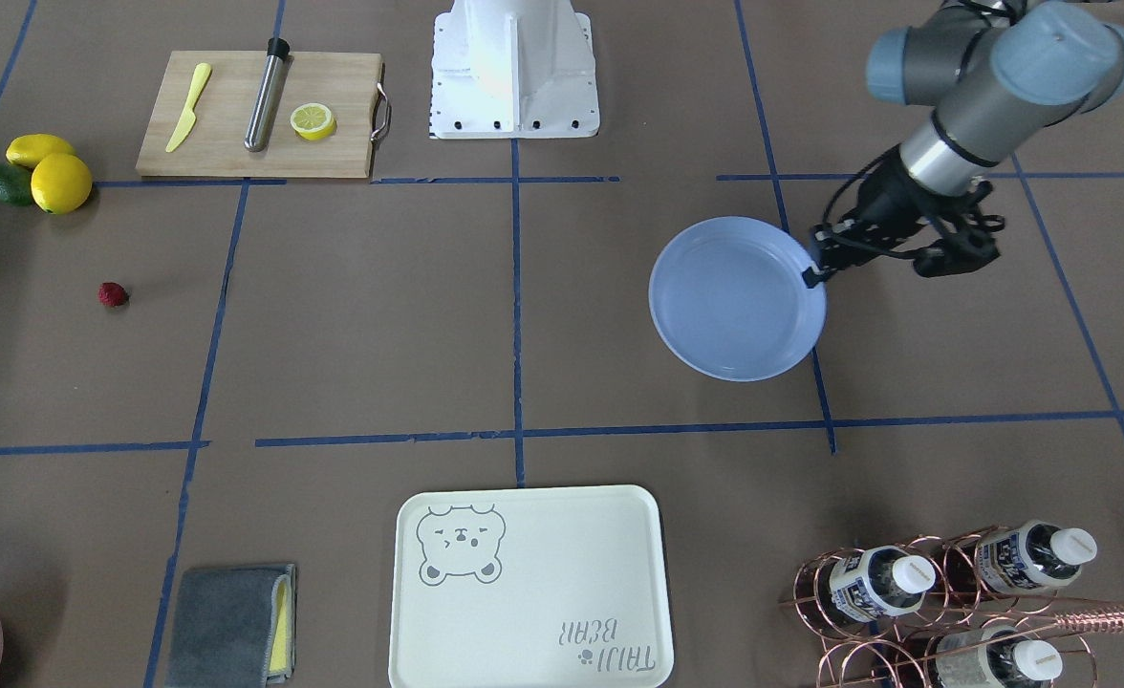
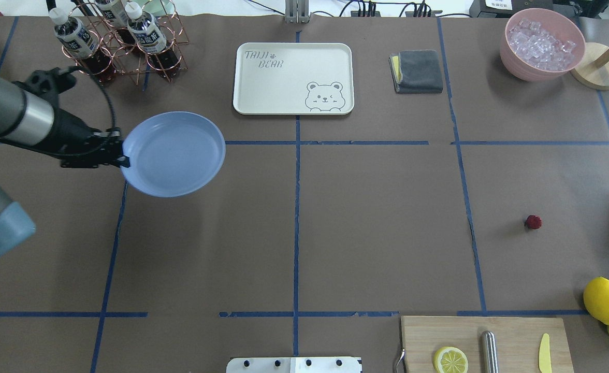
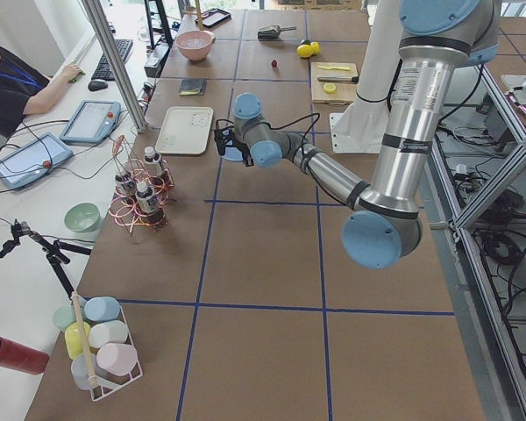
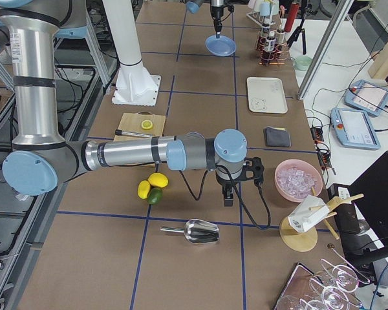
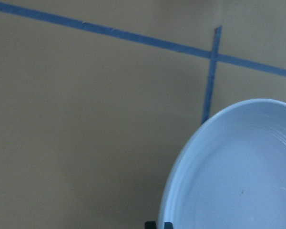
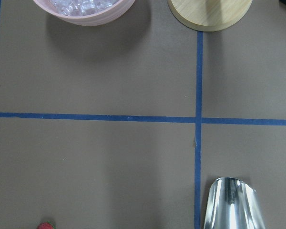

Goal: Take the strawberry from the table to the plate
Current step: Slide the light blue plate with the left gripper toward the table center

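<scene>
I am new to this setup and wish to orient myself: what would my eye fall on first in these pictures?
The left gripper grips the rim of the empty light-blue plate on the robot's left side of the table. The tiny red strawberry lies alone far off on the right side, some way from the lemons at the edge.

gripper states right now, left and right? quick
Left gripper: jaws shut on the rim of the plate.
Right gripper: shows only in the side view, wide open and empty.
</scene>
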{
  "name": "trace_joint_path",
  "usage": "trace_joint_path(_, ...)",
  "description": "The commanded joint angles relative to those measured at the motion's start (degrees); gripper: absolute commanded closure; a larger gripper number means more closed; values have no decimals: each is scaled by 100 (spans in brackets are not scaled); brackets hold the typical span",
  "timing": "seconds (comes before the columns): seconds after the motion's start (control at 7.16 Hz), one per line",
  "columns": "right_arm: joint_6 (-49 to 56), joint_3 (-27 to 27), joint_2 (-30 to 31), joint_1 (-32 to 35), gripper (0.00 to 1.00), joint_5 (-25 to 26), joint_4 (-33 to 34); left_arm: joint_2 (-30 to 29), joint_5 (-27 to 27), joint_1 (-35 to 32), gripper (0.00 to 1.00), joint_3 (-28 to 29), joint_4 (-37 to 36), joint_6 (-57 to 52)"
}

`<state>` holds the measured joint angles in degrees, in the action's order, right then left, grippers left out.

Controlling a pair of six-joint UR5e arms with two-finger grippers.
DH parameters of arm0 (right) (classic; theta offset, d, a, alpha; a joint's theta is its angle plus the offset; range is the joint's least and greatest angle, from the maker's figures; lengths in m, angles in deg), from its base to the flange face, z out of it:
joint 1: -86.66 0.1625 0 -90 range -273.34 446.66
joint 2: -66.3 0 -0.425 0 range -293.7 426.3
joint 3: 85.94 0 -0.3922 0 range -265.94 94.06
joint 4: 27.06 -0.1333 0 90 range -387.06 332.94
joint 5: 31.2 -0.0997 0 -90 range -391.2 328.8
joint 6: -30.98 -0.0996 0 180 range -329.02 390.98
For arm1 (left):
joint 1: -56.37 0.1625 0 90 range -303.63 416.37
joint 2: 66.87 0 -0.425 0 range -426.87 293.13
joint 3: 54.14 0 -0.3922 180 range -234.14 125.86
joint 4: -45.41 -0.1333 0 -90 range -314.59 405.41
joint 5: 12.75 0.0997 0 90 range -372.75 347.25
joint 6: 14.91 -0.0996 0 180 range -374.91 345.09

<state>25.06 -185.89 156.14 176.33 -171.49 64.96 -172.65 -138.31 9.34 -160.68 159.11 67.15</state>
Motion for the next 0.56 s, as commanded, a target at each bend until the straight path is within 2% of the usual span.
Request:
trace_joint_path(0.0,-977,-470,-20,-369,0,2,0,-1178,818,1139,100,535,-85,1440)
trace_joint_path(0.14,-1530,-760,-20,-658,0,11,-9,-1216,1257,1561,100,573,-67,1688)
trace_joint_path(0.42,-1999,-1043,-20,-1028,0,81,-9,-1408,1760,2160,100,835,-41,1717)
